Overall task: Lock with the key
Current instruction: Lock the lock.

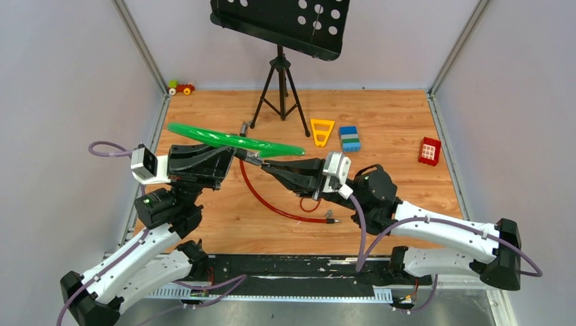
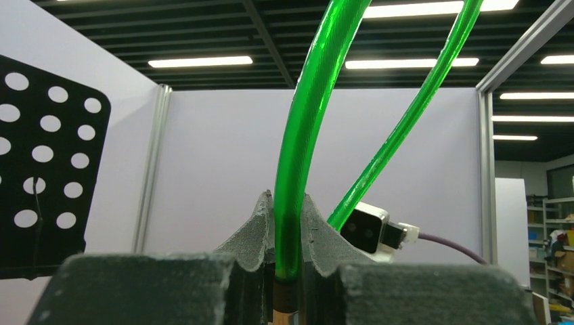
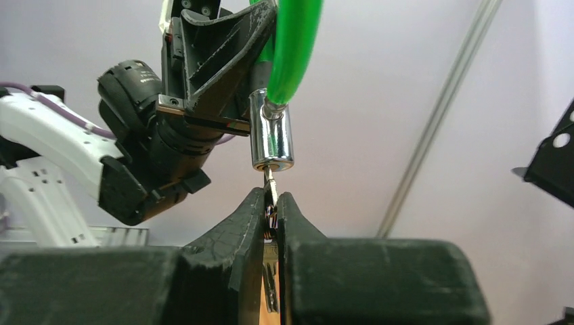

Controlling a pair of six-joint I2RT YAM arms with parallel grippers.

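At the back left corner of the wooden tabletop (image 1: 407, 197) we saw a small red-and-yellow toy car (image 1: 181, 87). The left gripper (image 1: 234, 153) was clamped on the glossy green plastic-sheathed cable loop (image 1: 231, 140), holding it off the table near its dark collar, with the two strands arching away from the fingers. Just beside those fingers hung the shiny chrome lock cylinder (image 3: 272, 135), its end face turned toward the right arm. The tiny silvery-grey metal key (image 3: 270, 183) stood with its tip at that face; we could not tell how deep it sat. The right gripper (image 3: 271, 203) was closed tight on the key's bow. Beneath both grippers a thin red cable (image 1: 272, 204) lay curved on the wood. Further right we noted a black tripod music stand (image 1: 280, 61), a yellow plastic triangle (image 1: 322, 131), a blue-and-green brick (image 1: 350, 138) and a red block (image 1: 429, 150)
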